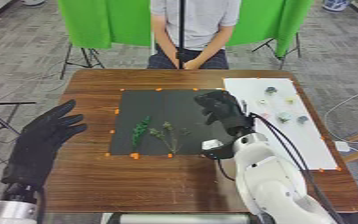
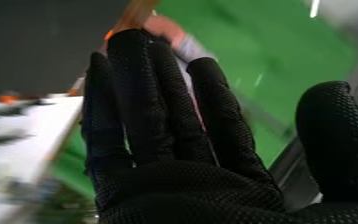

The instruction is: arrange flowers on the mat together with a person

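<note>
In the head view, my right hand [image 1: 216,106] is over the right part of the dark mat [image 1: 162,102], near its far edge. The right wrist view has this hand [image 2: 189,185] with straight fingers and the thumb held apart, nothing between them. My left hand [image 1: 44,136] is open at the table's left edge, left of the mat. A dark green leafy stem [image 1: 141,131] lies on the mat's left half, with a thin branching sprig [image 1: 170,137] to its right. Small pale and bluish flowers [image 1: 285,117] rest on the white sheet [image 1: 302,145].
The brown table [image 1: 95,177] surrounds the mat and sheet, with small orange tape marks along their edges. My right arm crosses the near right part of the table, beside the white sheet, with a black cable along it.
</note>
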`<state>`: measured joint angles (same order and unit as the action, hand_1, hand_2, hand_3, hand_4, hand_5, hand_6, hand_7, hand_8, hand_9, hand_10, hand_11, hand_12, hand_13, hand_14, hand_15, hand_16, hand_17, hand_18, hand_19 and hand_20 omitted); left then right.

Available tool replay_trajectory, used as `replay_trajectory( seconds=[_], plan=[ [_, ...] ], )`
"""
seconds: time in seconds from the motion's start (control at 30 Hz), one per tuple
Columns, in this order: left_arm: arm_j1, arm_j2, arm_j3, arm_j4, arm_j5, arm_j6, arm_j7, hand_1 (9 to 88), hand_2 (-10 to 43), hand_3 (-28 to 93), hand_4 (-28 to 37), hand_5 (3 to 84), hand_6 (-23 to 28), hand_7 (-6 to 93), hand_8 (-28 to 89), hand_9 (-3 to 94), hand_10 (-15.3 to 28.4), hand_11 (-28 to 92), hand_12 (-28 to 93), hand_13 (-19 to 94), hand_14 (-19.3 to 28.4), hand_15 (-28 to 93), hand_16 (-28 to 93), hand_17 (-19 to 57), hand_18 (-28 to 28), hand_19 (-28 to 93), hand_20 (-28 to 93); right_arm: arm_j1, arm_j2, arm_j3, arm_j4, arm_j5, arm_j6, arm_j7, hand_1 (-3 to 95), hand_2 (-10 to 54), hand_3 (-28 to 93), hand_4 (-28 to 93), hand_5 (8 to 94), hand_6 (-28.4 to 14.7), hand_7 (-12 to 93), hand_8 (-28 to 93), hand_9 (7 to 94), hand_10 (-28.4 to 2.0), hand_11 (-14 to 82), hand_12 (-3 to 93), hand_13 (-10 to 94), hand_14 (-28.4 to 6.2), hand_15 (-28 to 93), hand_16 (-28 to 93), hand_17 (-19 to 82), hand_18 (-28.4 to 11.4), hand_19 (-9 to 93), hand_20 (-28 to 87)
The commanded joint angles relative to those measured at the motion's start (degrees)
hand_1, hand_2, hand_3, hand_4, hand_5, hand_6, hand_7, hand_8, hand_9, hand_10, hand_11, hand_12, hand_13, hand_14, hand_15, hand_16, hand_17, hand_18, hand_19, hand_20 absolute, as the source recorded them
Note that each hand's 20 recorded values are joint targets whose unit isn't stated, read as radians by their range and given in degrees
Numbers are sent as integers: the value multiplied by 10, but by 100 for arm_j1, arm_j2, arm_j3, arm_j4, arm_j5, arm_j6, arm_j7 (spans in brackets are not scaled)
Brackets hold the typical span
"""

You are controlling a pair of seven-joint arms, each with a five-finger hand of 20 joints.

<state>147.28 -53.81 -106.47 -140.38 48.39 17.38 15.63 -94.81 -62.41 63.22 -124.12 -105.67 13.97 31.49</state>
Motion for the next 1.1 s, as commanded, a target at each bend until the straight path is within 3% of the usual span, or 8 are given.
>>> replay_trajectory(
  seconds=[0.03, 0.2, 0.27, 0.43, 0.6, 0.73, 0.9, 1.1],
  plan=[
    [775, -236, -245, 104, -142, 54, 459, 168, 50, 769, -283, 363, 72, 140, -102, 357, 199, 243, 96, 248, 279, 526, -109, -101, 250, 502, 20, -1207, 282, 1015, -60, 2213, 901, -1595, 172, 137, 683, -245, 508, -63, 115, -106, 536, -236, 202, 145, 471, -229, 590, 63, 130, -248, 654, 30],
    [902, -324, -295, 143, -169, 82, 691, 154, 44, 773, -283, 361, 62, 138, -102, 367, 196, 248, 103, 252, 277, 523, -100, -102, 244, 495, 31, -1502, 181, 1646, -123, 4021, 631, -2501, 158, 138, 707, -252, 494, -57, 114, -104, 512, -232, 188, 145, 444, -226, 569, 64, 108, -244, 613, 47],
    [900, -296, -286, 153, -176, 111, 822, 149, 42, 775, -283, 359, 57, 137, -103, 371, 195, 247, 104, 255, 276, 523, -98, -100, 242, 495, 37, -1500, 106, 1786, -78, 4407, 452, -2640, 154, 138, 713, -258, 489, -56, 112, -102, 504, -231, 183, 147, 437, -226, 561, 68, 101, -246, 601, 60],
    [738, -193, -253, 152, -181, 118, 945, 145, 41, 776, -283, 355, 51, 136, -104, 373, 190, 241, 105, 257, 276, 521, -94, -98, 240, 489, 53, -1546, 18, 1913, -30, 4803, 174, -2786, 142, 134, 730, -269, 476, -49, 109, -99, 486, -226, 170, 152, 420, -224, 542, 79, 91, -247, 568, 109],
    [522, -83, -144, 198, -196, 72, 919, 142, 41, 786, -283, 344, 46, 138, -104, 371, 190, 237, 105, 259, 276, 519, -93, -95, 242, 485, 63, -1628, -55, 1939, -14, 4975, -28, -2812, 138, 132, 734, -268, 470, -45, 109, -99, 483, -224, 167, 150, 417, -223, 537, 79, 88, -248, 561, 117],
    [476, -75, -49, 225, -223, 99, 858, 145, 43, 783, -283, 335, 45, 142, -106, 369, 189, 235, 107, 260, 276, 516, -92, -92, 244, 483, 68, -1723, -168, 2039, -24, 5265, -110, -2743, 136, 132, 735, -270, 469, -45, 110, -99, 482, -223, 166, 149, 418, -223, 535, 81, 86, -249, 555, 122],
    [490, -68, -21, 205, -234, 120, 817, 147, 44, 782, -283, 333, 45, 146, -107, 369, 190, 237, 110, 261, 276, 515, -90, -91, 245, 481, 76, -1787, -180, 2114, -47, 5264, -122, -2720, 134, 132, 736, -268, 470, -43, 111, -99, 487, -222, 169, 150, 419, -223, 537, 82, 86, -249, 553, 128],
    [522, 8, -55, 104, -201, 194, 837, 150, 44, 781, -283, 334, 50, 147, -107, 370, 193, 243, 110, 262, 276, 517, -90, -91, 245, 480, 80, -1863, -251, 2221, -65, 5457, -248, -2655, 132, 134, 733, -269, 471, -43, 111, -100, 491, -222, 172, 150, 421, -224, 539, 83, 87, -251, 554, 133]
  ],
)
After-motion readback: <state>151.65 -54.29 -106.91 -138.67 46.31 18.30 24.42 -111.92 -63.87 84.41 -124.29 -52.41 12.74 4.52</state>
